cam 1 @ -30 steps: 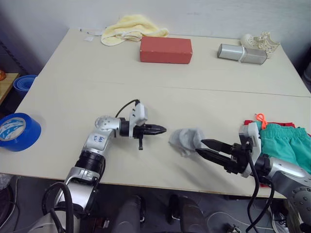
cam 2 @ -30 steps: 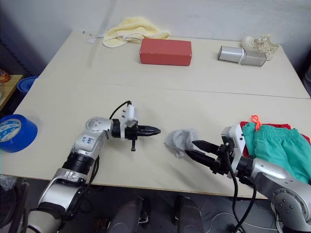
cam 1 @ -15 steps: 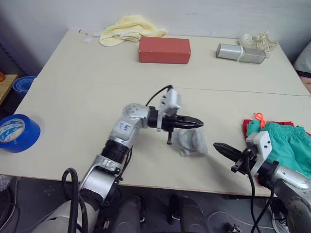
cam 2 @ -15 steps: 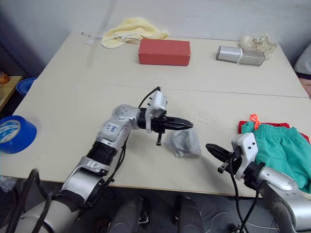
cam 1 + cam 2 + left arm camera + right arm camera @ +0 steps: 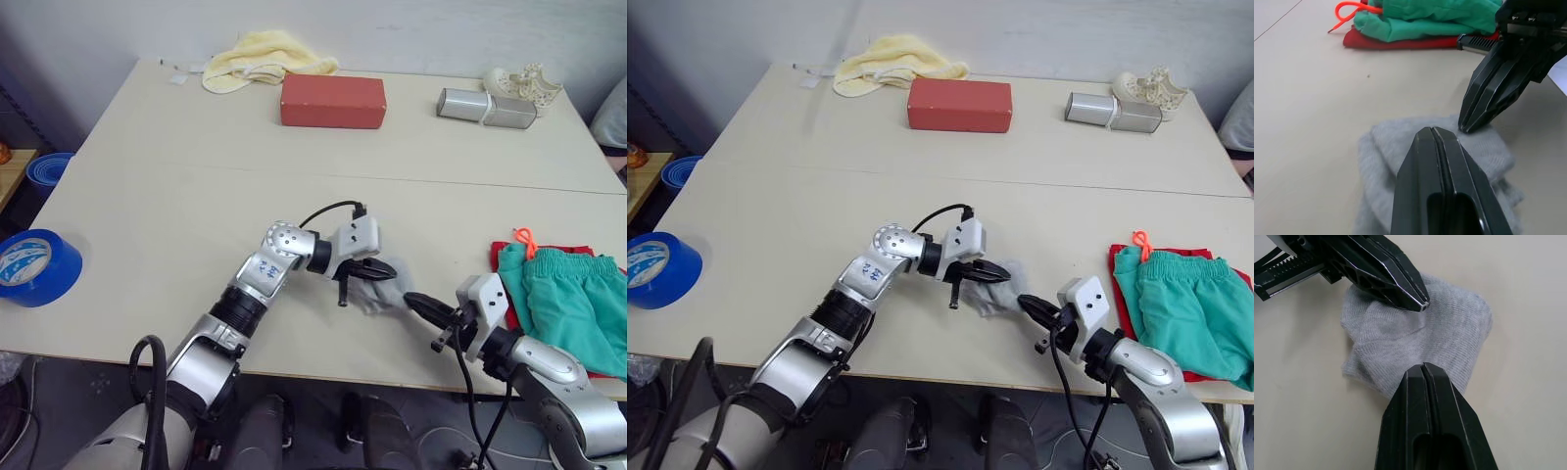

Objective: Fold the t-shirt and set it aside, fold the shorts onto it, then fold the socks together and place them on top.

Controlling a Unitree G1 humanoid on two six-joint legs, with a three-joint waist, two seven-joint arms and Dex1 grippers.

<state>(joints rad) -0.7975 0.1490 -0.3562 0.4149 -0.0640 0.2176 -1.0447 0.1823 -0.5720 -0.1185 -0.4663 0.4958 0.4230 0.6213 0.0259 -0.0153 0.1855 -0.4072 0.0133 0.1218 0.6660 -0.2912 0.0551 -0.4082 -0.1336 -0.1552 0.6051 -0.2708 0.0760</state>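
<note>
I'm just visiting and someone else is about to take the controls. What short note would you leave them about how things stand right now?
Left gripper: fingers shut, empty, tip resting on the bundle of light grey knit socks.
Right gripper: fingers shut, empty, tip at the bundle's opposite edge.
Socks: bunched near the front edge of the beige table, neither gripper holding them.
Teal-green fabric shorts with the neon orange drawstring: folded on top of the bright red t-shirt, at the robot's right.
Done: t-shirt and shorts stacked.
Left: finish folding the socks together, grasp them, place them on the shorts.
</note>
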